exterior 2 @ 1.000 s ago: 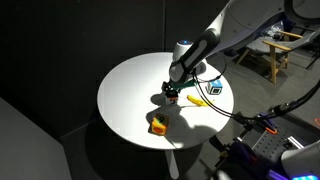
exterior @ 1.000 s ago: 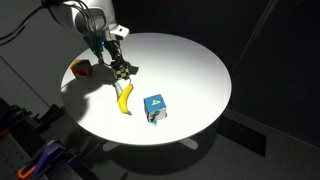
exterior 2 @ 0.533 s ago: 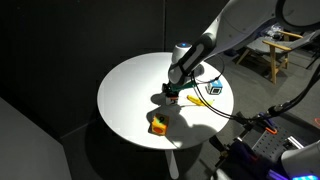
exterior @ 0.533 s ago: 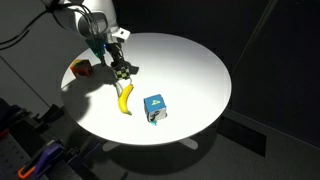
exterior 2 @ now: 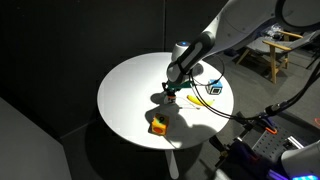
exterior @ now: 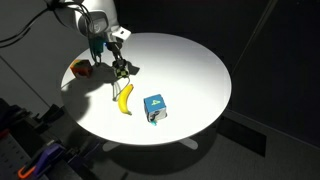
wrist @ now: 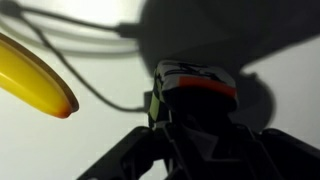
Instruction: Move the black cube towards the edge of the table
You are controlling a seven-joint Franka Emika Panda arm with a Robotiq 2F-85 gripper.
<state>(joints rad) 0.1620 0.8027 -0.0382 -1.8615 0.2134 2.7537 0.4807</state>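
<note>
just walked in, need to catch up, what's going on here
The robot arm has its claw down at the black cube, beside the banana on the round white table. In the wrist view the cube sits close in front of the claw; whether it is gripped is unclear. An orange-red cube and a blue cube sit apart near the rim.

Black walls [exterior 2: 50, 60] close in on some sides, possibly curtains. At two o'clock in an exterior view stands pale wooden furniture [exterior 2: 275, 52], while the floor [exterior: 280, 120] is dark grey.
</note>
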